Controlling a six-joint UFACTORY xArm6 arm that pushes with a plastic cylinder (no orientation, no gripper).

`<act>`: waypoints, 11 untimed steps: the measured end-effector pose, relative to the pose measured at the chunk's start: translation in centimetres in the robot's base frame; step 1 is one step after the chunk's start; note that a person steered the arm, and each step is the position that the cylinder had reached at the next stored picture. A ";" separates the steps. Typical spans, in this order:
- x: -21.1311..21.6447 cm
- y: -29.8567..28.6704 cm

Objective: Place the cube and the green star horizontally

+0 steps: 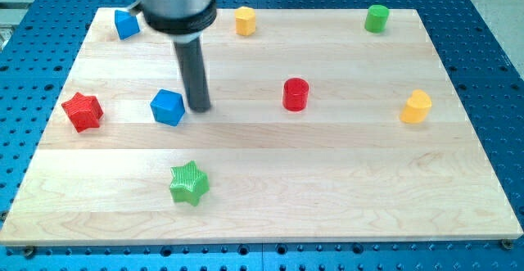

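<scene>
A blue cube [168, 106] sits left of the board's middle. My tip [198, 107] stands just to the cube's right, very close to it or touching; I cannot tell which. The green star [189, 182] lies below the cube, toward the view's bottom and slightly to the right. The dark rod runs up from the tip to the arm's grey body at the view's top.
A red star [82, 110] lies at the left edge. A second blue block [126, 24] is at top left. A yellow block [246, 20], a green cylinder [377, 18], a red cylinder [295, 94] and a yellow block [416, 106] lie elsewhere on the wooden board [344, 181].
</scene>
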State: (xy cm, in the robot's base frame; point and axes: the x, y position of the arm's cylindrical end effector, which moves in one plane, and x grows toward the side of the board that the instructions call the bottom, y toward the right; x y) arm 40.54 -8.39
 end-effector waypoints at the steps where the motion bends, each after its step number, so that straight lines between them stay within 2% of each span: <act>1: 1.2 -3.5; 2: 7.5 -7.8; 4: 14.8 -13.0; 5: 15.0 -7.3; 6: 17.4 -9.9; 7: 17.6 -11.4; 8: 15.6 -10.3; 9: 15.4 -1.8; 10: 15.9 3.3; 11: 9.7 5.5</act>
